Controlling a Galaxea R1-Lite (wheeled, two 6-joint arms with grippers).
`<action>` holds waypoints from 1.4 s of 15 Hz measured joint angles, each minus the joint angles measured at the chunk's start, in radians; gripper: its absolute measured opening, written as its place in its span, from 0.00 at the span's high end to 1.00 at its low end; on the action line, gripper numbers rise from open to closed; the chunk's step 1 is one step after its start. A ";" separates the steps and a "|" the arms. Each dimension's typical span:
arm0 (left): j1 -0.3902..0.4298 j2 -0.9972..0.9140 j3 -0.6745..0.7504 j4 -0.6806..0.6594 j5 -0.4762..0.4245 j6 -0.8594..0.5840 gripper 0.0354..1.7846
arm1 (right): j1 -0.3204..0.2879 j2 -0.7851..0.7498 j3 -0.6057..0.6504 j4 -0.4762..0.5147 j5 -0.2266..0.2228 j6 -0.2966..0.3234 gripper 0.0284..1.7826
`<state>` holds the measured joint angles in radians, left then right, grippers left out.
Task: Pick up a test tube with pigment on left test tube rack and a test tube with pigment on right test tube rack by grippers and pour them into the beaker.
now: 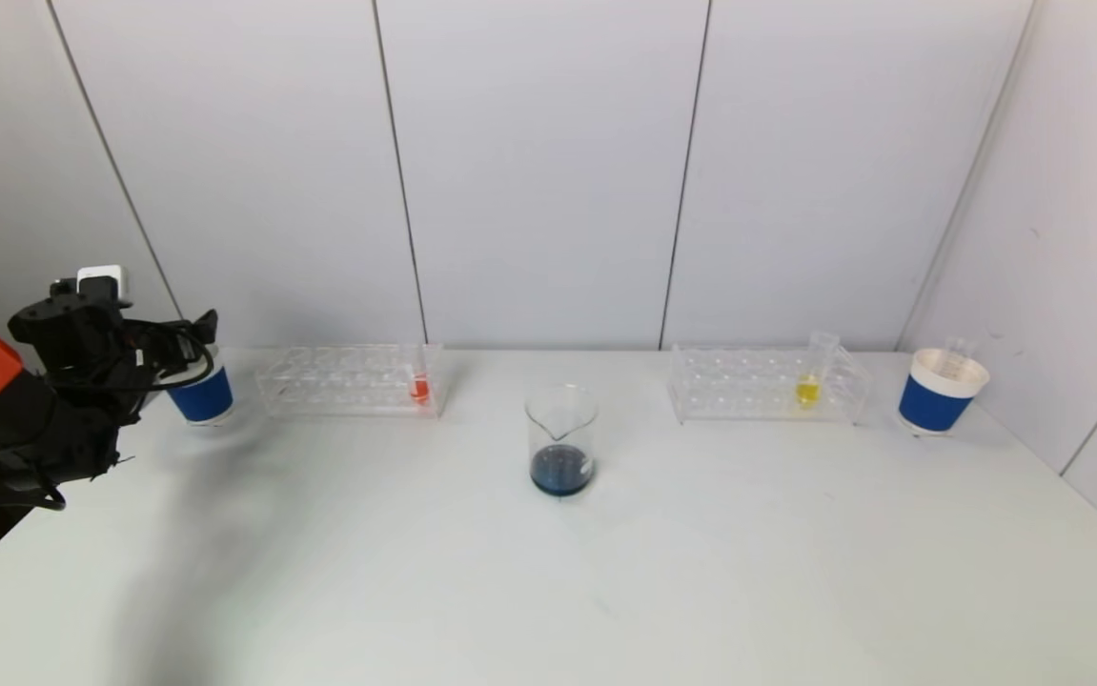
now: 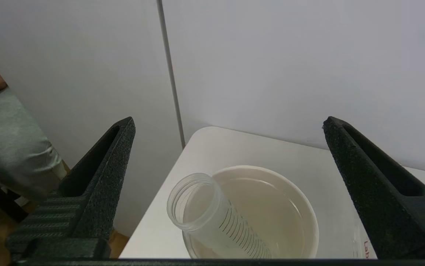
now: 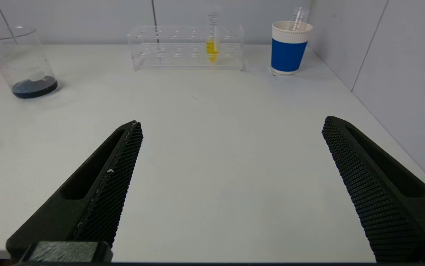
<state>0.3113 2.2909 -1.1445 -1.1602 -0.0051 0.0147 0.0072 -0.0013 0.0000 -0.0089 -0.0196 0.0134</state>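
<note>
The left test tube rack is clear plastic and holds a tube with red pigment at its right end. The right test tube rack holds a tube with yellow pigment, also seen in the right wrist view. The glass beaker stands between the racks with dark blue liquid at its bottom. My left gripper hangs open above a blue paper cup. An empty graduated tube leans inside that cup. My right gripper is open over bare table, near the front right.
A second blue paper cup with an empty tube in it stands at the far right, close to the side wall. The white table meets wall panels at the back. The table's left edge lies just beside the left cup.
</note>
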 joint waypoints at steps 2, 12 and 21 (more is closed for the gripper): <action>0.001 -0.021 -0.001 0.006 0.000 0.001 0.01 | 0.000 0.000 0.000 0.000 0.000 0.000 0.01; -0.072 -0.354 0.007 0.221 -0.007 0.006 0.01 | 0.000 0.000 0.000 0.000 0.000 0.000 0.01; -0.317 -0.788 0.121 0.531 0.000 0.018 0.01 | 0.000 0.000 0.000 0.000 0.000 0.000 0.01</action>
<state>-0.0062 1.5028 -1.0232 -0.6291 -0.0053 0.0326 0.0072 -0.0013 0.0000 -0.0089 -0.0200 0.0130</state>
